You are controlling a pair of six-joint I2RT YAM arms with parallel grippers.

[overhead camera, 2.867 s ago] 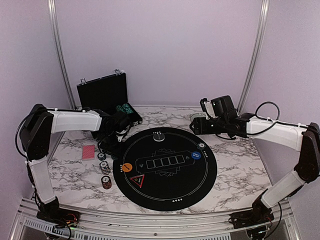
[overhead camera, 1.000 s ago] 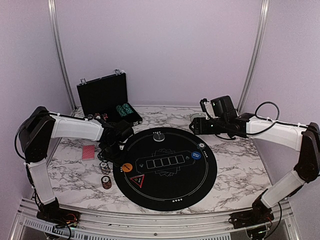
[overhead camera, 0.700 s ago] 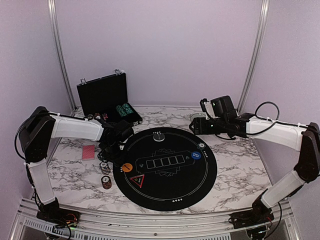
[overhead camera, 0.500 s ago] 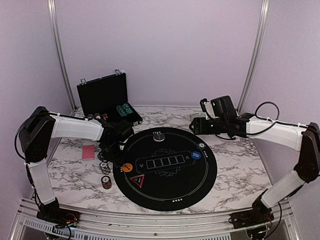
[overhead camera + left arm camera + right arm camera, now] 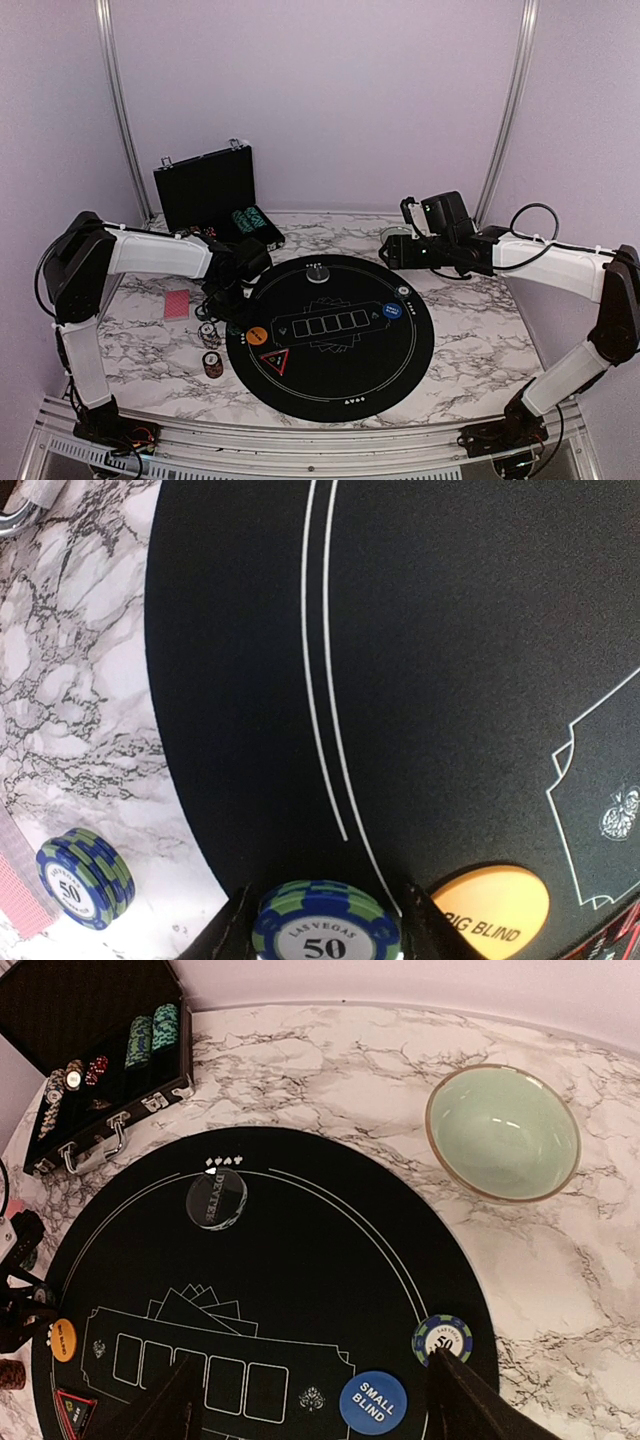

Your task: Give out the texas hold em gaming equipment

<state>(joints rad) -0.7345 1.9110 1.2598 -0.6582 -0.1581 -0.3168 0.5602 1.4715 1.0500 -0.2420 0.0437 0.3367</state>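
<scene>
The round black mat (image 5: pixel 340 372) anchors everything. Above its far right edge the right gripper (image 5: pixel 312 1360) hangs with its jaws spread wide, holding and touching nothing. At the mat's left rim the left gripper (image 5: pixel 323 922) sits low, jaws set narrowly either side of a blue-and-green chip stack (image 5: pixel 327 942) marked 50. Whether they press on it, I cannot tell. That stack is just inside the mat's rim, just beside the orange Big Blind disc (image 5: pixel 490 912). A second chip stack (image 5: pixel 85 878) lies off the mat, on the marble table (image 5: pixel 80 680).
</scene>
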